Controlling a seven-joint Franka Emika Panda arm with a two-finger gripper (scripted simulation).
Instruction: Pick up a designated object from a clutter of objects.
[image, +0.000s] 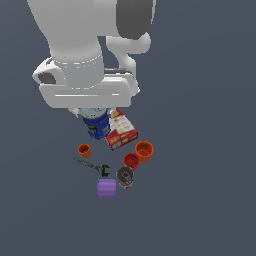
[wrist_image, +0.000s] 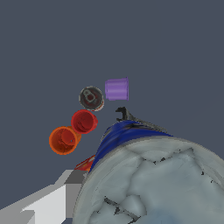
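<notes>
The designated object, a blue can (image: 96, 125) with a pale silvery top, sits directly under my hand at the back of the clutter. In the wrist view the blue can (wrist_image: 148, 175) fills the frame right up against the camera. My gripper (image: 95, 114) straddles it. One finger (wrist_image: 43, 205) lies against the can's side and the other is hidden behind the can. The gripper looks shut on the can. The clutter of objects spreads in front of it in the exterior view.
A red printed box (image: 121, 131) lies right beside the can. Nearby are a small orange cup (image: 84, 150), a larger orange cup (image: 144, 150), a red cup (image: 131, 161), a dark can (image: 124, 176), a purple cylinder (image: 106, 188) and a black tool (image: 92, 166).
</notes>
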